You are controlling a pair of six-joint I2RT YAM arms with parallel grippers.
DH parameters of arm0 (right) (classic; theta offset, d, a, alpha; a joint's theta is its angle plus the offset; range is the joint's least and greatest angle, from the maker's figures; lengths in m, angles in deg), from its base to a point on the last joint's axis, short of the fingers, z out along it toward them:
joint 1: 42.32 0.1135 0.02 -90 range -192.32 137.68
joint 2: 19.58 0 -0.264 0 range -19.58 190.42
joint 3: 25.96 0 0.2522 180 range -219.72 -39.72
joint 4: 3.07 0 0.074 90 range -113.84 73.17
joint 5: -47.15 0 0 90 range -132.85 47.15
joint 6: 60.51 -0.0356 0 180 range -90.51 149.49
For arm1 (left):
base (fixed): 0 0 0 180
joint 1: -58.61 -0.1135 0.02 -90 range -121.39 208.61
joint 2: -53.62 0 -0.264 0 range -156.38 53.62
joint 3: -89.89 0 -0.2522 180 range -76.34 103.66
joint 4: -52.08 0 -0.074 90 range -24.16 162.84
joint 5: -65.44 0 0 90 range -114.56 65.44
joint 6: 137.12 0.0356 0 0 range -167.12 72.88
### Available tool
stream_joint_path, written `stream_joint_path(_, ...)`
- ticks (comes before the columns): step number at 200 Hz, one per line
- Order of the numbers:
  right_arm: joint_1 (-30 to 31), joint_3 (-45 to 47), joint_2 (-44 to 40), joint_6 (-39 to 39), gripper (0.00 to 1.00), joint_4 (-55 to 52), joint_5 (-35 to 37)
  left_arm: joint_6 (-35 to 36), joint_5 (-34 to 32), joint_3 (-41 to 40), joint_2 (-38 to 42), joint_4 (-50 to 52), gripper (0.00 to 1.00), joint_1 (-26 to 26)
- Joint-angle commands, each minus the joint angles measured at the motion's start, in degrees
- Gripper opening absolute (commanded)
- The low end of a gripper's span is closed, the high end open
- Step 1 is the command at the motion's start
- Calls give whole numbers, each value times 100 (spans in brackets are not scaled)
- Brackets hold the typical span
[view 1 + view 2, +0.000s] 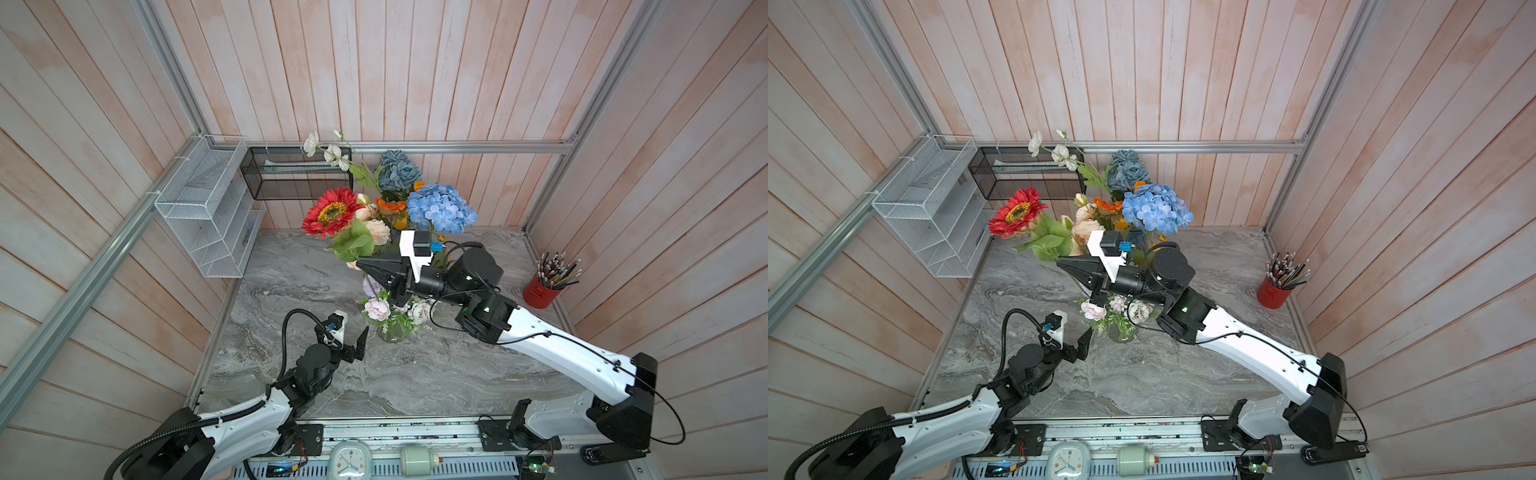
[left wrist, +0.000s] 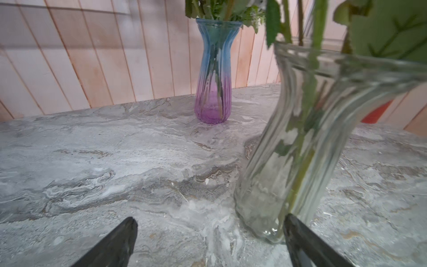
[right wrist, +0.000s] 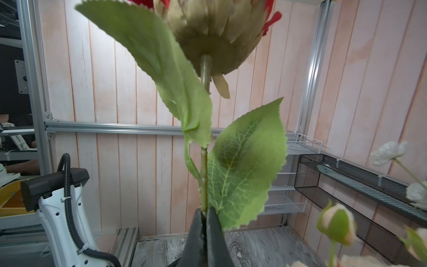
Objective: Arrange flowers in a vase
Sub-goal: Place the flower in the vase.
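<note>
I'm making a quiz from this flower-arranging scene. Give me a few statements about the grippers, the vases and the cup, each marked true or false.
1. The right gripper is shut on the stem of the red flower. True.
2. The left gripper is clamped on the clear glass vase. False: its jaws stand wide open, low by the vase's base.
3. The blue-and-purple vase is empty. False: green stems stand in it.
4. The red cup holds pencils. True.
</note>
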Motion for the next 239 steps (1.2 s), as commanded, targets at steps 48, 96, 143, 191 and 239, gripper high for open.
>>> stream_joint_path(48, 236, -754, 579, 291, 0, 21, -254, -149, 471, 22, -146, -381, 100, -341)
stream_joint_path(96, 395, -1045, 1085, 432, 0, 94, -388, -224, 389, 40, -549, -675, 100, -403)
stream_joint_path(143, 499, -1000, 1205, 1084, 0, -337, 351, -337, 337, -76, -480, -781, 100, -458)
stream_joint_path(191, 499, -539, 1126, 1506, 0, -341, 925, -299, 507, -58, -491, -831, 100, -473)
stream_joint_path(239, 490, -320, 906, 2316, 0, -765, 1931, -307, 738, 17, -534, -830, 100, -473)
